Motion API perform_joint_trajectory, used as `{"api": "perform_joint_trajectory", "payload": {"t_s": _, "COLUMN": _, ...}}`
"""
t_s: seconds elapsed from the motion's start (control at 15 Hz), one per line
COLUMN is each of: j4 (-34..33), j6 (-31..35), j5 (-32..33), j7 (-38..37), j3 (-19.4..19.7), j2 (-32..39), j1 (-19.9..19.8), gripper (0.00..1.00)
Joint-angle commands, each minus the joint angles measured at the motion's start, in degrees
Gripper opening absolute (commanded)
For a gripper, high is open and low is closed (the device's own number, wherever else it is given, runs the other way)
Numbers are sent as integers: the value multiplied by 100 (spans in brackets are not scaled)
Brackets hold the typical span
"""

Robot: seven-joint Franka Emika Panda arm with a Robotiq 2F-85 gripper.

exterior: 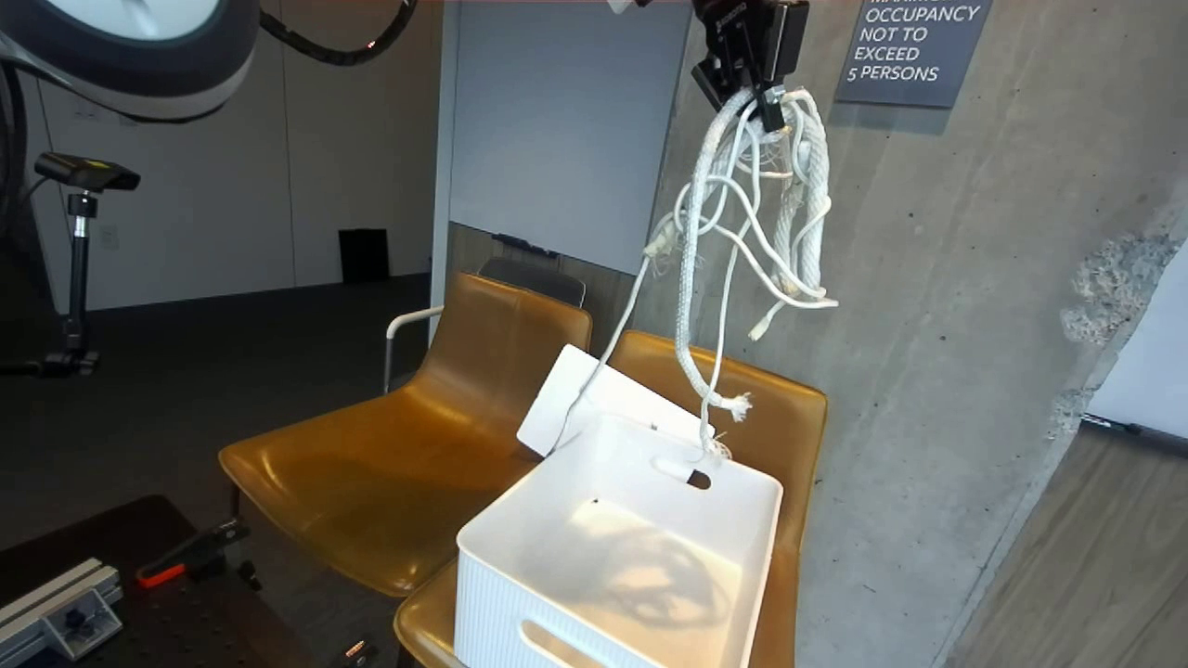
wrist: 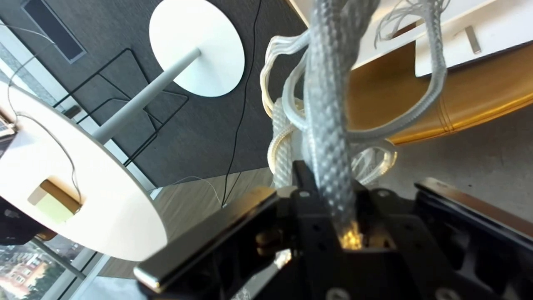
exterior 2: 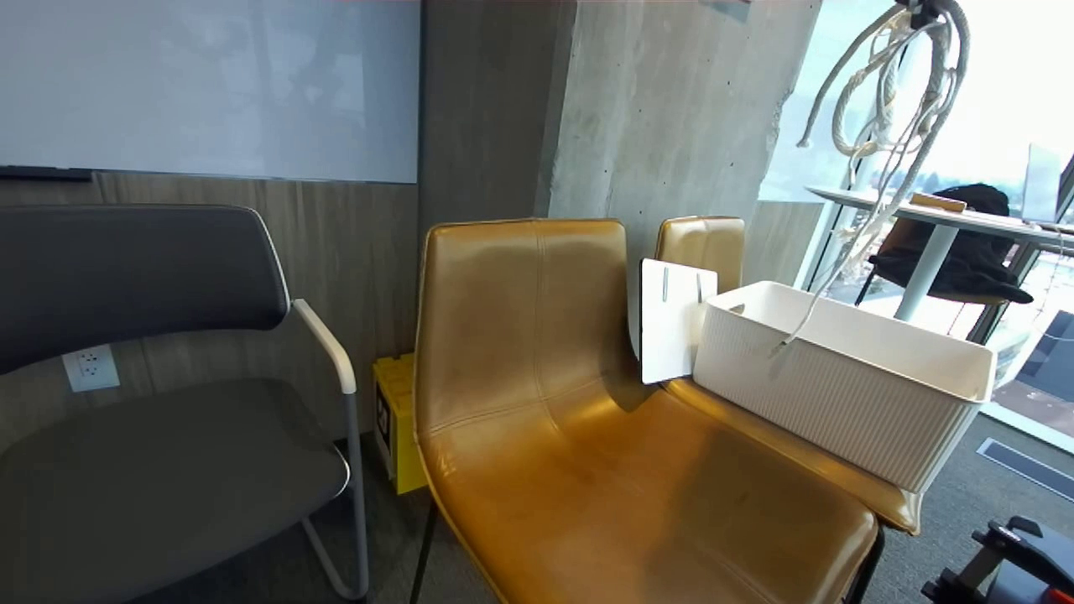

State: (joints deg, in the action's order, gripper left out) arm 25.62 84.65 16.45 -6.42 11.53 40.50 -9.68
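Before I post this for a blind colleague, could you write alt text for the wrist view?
White braided rope, clamped in the black gripper, dominates the foreground. Beyond it, a tan chair shows at right and a white table at left, with dark floor between.

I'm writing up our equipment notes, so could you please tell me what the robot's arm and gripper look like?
The visible arm is rounded, white and grey with a dark band; a black cable curves beside it. The gripper is black and angular, with silvery screw heads and pale lettering too small to read.
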Motion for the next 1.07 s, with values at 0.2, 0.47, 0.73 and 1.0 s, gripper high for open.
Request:
{"api": "perform_joint_trajectory", "payload": {"t_s": 0.2, "j4": -120, "j6": 17, "j5": -99, "j7": 232, "j3": 11, "j2": 138, "j1": -118, "gripper": 4}}
{"api": "perform_joint_trajectory", "payload": {"t_s": 0.47, "j4": -121, "j6": 55, "j5": -76, "j7": 363, "j3": 31, "j2": 90, "j1": -176, "gripper": 4}}
{"api": "perform_joint_trajectory", "payload": {"t_s": 0.73, "j4": 12, "j6": 198, "j5": -12, "j7": 453, "j3": 64, "j2": -33, "j1": -169, "gripper": 4}}
{"api": "perform_joint_trajectory", "payload": {"t_s": 1.0, "j4": 18, "j6": 250, "j5": 16, "j7": 572, "j3": 91, "j2": -79, "j1": -195, "gripper": 4}}
